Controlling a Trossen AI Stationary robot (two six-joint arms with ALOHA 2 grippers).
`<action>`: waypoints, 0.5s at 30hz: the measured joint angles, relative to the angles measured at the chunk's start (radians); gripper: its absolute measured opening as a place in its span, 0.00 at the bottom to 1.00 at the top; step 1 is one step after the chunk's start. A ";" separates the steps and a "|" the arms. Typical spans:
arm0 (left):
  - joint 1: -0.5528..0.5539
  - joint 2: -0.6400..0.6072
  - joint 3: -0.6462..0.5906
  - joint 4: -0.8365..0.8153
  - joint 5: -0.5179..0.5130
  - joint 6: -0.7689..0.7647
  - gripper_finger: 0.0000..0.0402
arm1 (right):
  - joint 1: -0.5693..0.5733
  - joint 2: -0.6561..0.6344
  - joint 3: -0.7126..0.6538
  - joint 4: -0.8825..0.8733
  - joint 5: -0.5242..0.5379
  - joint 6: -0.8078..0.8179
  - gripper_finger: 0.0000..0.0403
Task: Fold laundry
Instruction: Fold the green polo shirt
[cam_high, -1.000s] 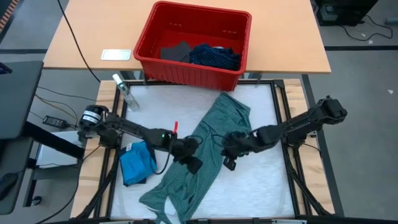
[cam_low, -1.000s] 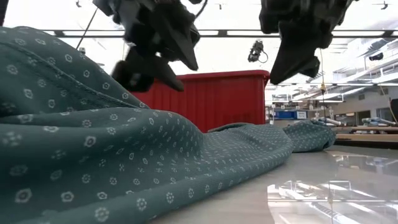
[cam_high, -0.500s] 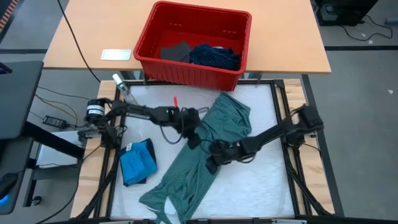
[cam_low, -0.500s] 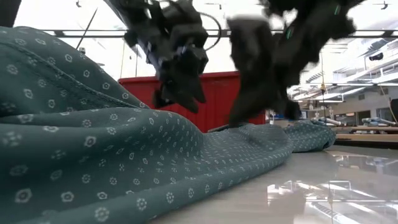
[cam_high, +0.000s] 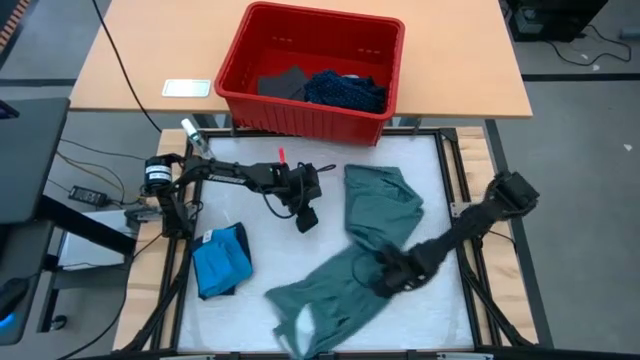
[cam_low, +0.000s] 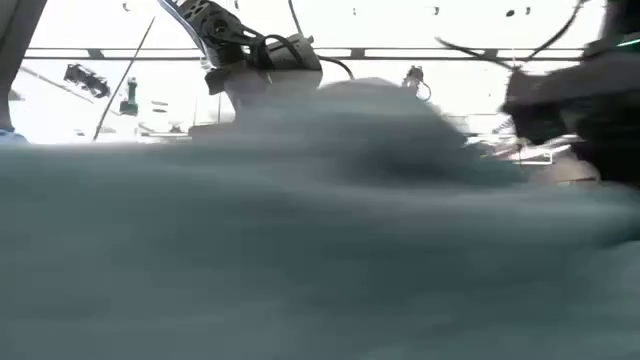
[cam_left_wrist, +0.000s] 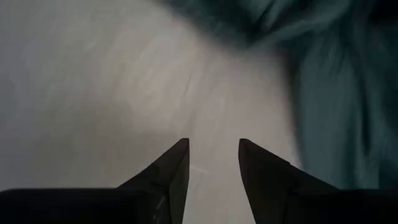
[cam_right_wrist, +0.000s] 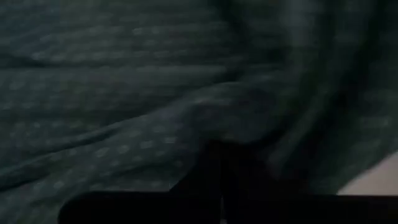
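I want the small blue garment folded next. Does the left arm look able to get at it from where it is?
Probably yes. The left gripper hangs open and empty over bare table, and the blue garment lies apart on its side, uncovered. The right gripper is shut on the grey-green shirt, well clear.

a red bin (cam_high: 240, 75) sits on a light wooden table (cam_high: 130, 50) at the far side. a small white card (cam_high: 187, 88) lies flat on the wood, well apart from the bin on its left. nearer, a white mat (cam_high: 440, 310) sits inside a dark frame (cam_high: 468, 285). black cables (cam_high: 90, 165) trail over the floor at left.
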 joint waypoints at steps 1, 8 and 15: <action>-0.003 0.000 0.000 -0.011 0.000 0.005 0.36 | 0.023 -0.022 -0.001 -0.030 -0.004 0.016 0.01; -0.019 0.000 0.000 -0.028 0.001 0.060 0.36 | 0.078 -0.231 0.002 -0.037 0.166 0.086 0.03; -0.005 0.000 0.000 -0.032 0.000 0.077 0.36 | -0.182 -0.302 0.005 -0.275 0.409 0.062 0.01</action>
